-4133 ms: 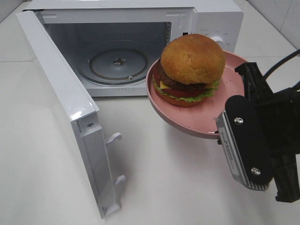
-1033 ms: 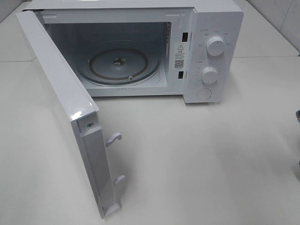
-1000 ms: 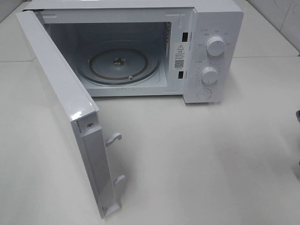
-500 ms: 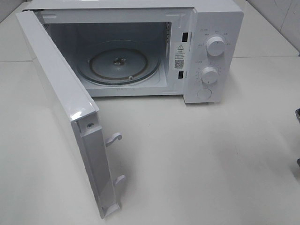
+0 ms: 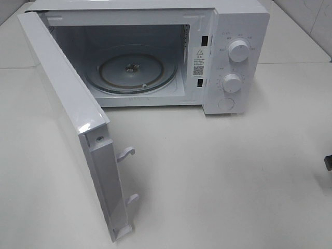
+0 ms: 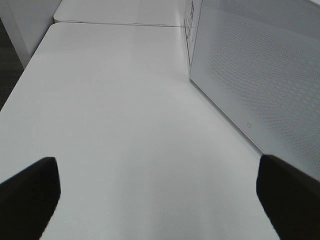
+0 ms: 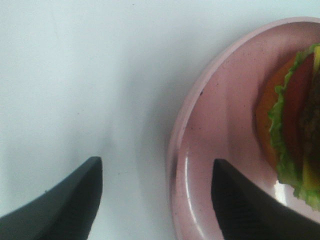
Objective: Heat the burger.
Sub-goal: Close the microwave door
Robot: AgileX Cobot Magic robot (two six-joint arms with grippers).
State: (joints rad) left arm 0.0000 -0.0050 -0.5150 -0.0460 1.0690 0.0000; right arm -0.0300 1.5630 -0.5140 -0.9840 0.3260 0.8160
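Microwave [image 5: 228, 57] door [image 5: 67, 119] open, turntable [image 5: 129, 70] bare for loading. Burger [image 7: 295, 125] sits on plate [image 7: 200, 150] outside microwave; right gripper [image 7: 155, 195] apart, straddling plate rim. Left gripper [image 6: 155, 192] apart, beside door.

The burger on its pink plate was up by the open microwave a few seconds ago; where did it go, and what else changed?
The right arm drew the pink plate and burger away from the microwave, out of the high camera's view. The right claw now stands open astride the plate's rim on the white table. The microwave's door stayed open, its turntable bare, and the left claw stayed open.
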